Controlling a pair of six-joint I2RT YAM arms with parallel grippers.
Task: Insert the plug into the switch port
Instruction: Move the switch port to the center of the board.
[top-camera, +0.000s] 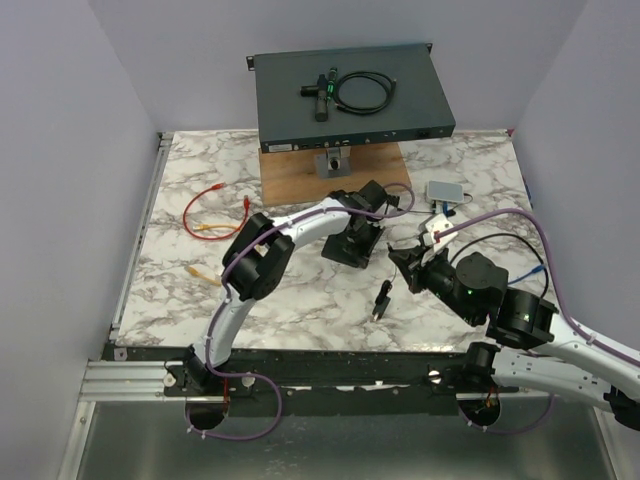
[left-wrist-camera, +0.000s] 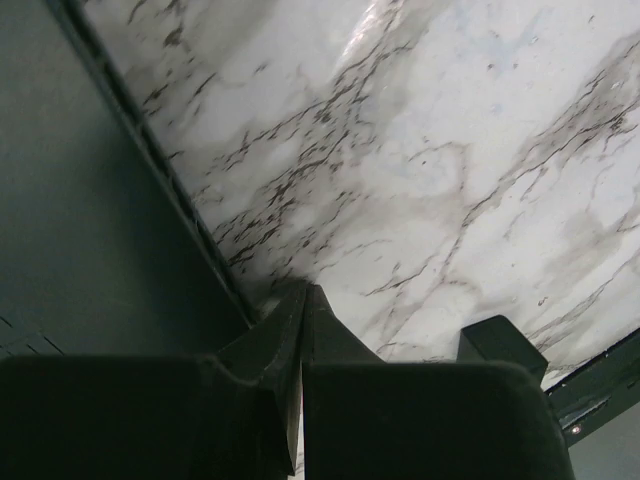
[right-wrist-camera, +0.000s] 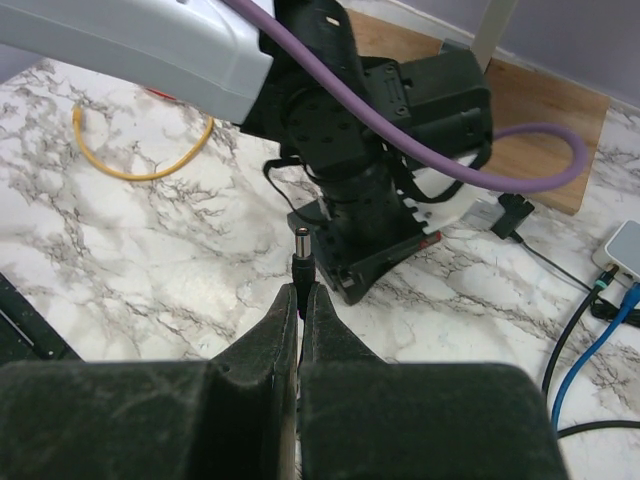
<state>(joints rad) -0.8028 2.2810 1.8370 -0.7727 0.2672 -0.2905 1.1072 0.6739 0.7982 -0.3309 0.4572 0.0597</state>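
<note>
A black barrel plug with a metal tip pokes out from between the fingers of my right gripper, which is shut on it well above the marble. The right gripper sits right of the table's middle. The dark grey switch stands at the back on a wooden board, its front face with ports toward me; I cannot pick out the single port. My left gripper is down at the table top, far below the plug, fingers shut with nothing between them.
A coiled black cable lies on the switch. Red and yellow cables lie at the left. A white box with blue and black leads sits at the right. A small black part lies near the middle.
</note>
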